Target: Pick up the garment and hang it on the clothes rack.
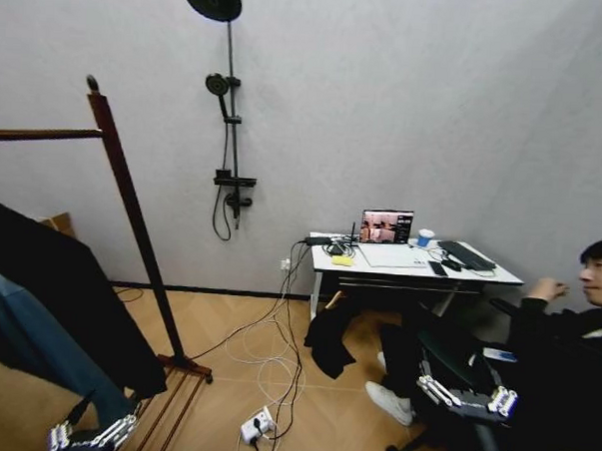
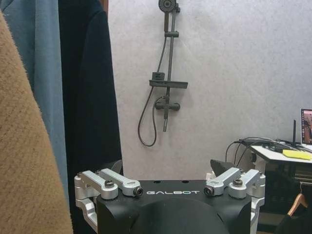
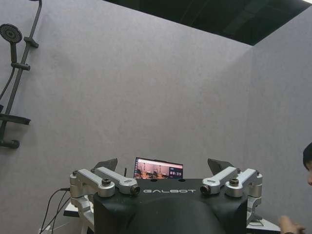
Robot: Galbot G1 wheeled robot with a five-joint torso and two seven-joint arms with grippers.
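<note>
The clothes rack (image 1: 131, 218) is dark red-brown wood and stands at the left. A long black garment (image 1: 69, 285) hangs from its rail beside a blue jacket (image 1: 26, 343). In the left wrist view the black garment (image 2: 90, 97) hangs close ahead, between the blue jacket (image 2: 44, 73) and the wall. My left gripper (image 1: 92, 436) is low beside the rack's base, open and empty (image 2: 166, 168). My right gripper (image 1: 465, 397) is low at the right, also open and empty (image 3: 163, 165). A second black cloth (image 1: 328, 347) on a wooden hanger (image 2: 297, 204) hangs at the desk's front.
A tan fuzzy coat (image 2: 19, 161) hangs nearest the left wrist camera. A black shower stand (image 1: 229, 113) is on the back wall. A white desk (image 1: 479, 276) holds a laptop (image 1: 386, 226). A person (image 1: 566, 337) sits at the right. Cables and a power strip (image 1: 257, 423) lie on the floor.
</note>
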